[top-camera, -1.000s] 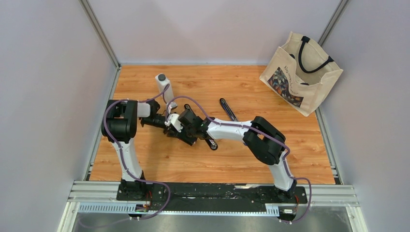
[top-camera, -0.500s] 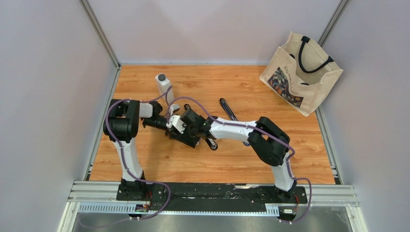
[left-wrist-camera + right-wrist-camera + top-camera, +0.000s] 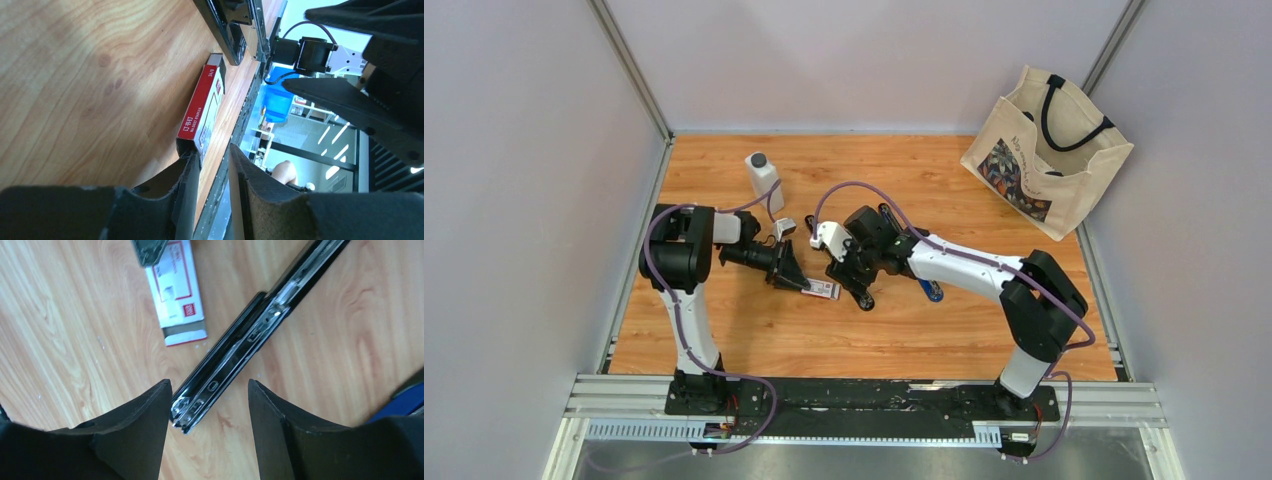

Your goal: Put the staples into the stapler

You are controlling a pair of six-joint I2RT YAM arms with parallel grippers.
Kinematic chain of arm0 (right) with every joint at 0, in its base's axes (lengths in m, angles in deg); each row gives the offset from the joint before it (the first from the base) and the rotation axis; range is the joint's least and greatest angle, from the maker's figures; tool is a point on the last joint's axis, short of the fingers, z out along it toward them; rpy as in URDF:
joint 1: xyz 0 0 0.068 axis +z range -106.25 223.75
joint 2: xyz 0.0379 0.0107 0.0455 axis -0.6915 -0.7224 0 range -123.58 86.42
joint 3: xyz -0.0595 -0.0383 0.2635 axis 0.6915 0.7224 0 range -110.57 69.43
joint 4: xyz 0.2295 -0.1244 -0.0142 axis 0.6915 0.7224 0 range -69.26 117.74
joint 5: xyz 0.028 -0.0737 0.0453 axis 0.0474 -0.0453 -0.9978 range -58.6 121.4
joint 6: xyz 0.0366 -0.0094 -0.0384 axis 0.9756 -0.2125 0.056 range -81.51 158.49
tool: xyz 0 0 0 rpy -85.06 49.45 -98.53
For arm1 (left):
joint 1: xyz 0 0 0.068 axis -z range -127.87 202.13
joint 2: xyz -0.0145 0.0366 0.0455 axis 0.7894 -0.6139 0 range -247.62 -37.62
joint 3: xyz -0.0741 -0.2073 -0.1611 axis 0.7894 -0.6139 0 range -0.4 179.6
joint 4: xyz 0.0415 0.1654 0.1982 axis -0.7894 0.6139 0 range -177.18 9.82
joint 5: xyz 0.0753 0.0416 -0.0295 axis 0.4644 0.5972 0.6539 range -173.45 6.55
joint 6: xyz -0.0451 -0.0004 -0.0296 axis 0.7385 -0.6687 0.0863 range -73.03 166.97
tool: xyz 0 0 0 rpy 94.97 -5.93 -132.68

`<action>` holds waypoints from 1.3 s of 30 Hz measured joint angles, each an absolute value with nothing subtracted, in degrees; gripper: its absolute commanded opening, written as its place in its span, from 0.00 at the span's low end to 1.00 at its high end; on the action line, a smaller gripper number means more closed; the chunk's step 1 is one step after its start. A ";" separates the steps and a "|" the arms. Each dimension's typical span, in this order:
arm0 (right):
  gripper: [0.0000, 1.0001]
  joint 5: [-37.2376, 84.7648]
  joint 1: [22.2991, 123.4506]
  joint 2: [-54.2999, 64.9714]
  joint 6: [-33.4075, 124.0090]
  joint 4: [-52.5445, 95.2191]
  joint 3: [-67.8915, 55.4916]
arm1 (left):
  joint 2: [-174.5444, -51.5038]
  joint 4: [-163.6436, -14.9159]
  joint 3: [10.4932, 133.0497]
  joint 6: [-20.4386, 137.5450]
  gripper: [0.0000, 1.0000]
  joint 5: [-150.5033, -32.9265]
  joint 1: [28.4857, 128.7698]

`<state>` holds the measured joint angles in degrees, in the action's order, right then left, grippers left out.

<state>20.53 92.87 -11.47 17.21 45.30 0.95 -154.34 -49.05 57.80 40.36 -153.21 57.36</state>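
The staples box (image 3: 822, 290), flat, white and red, lies on the wooden table; in the right wrist view (image 3: 175, 290) a grey tray edge shows at its near end. My left gripper (image 3: 796, 278) is slightly open, with one fingertip (image 3: 192, 162) touching the box's end (image 3: 202, 112) and nothing between the jaws. The long black stapler (image 3: 891, 222) lies opened flat beside the box, its metal channel facing up (image 3: 250, 335). My right gripper (image 3: 210, 385) is open just above the stapler's near end, which sits close to its left finger.
A white bottle (image 3: 764, 180) stands at the back left. A canvas tote bag (image 3: 1044, 150) stands at the back right. A blue object (image 3: 931, 290) lies under the right forearm, right of the stapler.
My right gripper has pulled away to the right from the left gripper and now hovers over the stapler. The staples box now lies uncovered on the table at the left gripper's tip.
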 measured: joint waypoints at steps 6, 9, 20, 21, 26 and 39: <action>0.60 18.91 93.44 -11.84 16.88 45.98 2.87 | -154.96 -48.78 58.15 40.36 0.26 -153.01 57.36; 0.60 18.28 93.79 -12.21 16.47 45.93 2.80 | -155.11 -48.72 58.17 40.36 0.25 -152.99 57.36; 0.61 17.32 95.08 -17.74 15.83 45.25 -0.76 | -156.03 -47.49 59.20 39.92 0.18 -152.99 57.36; 0.61 17.30 95.10 -18.22 15.83 45.10 -1.00 | -156.03 -47.32 59.26 39.86 0.18 -152.99 57.36; 0.61 17.25 95.23 -20.32 15.83 44.62 -2.11 | -156.03 -46.18 59.48 38.68 0.17 -153.01 57.30; 0.62 17.36 95.78 -23.12 15.88 42.70 -3.38 | -156.07 -42.97 60.22 35.60 0.16 -153.04 56.34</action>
<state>17.36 95.78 -23.12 15.88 42.70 -3.38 -156.07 -42.97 60.22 35.60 -153.04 56.34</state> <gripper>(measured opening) 0.615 0.167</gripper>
